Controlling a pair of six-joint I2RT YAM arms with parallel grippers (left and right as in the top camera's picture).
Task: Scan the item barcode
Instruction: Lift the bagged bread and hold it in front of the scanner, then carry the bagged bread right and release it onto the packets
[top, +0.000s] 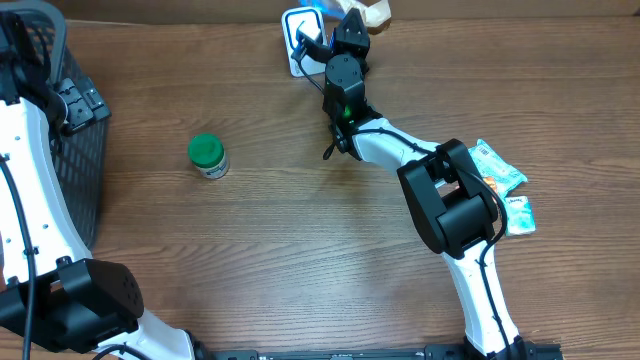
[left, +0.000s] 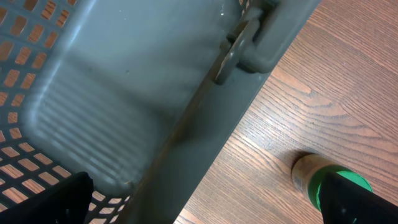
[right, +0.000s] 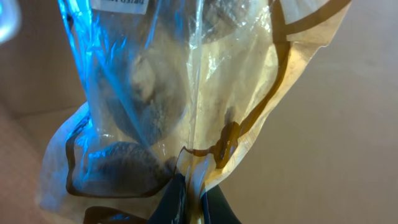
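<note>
Plastic bag (right: 174, 93), its top cut off, is pinched by right jaws; left jaws gape empty.

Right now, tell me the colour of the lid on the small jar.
Green; the lid shows best in the overhead view.

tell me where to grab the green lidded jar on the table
Across the green lid, coming straight down: the jar seems to stand upright, lid up, round, with bare table around it, so either side is free.
</note>
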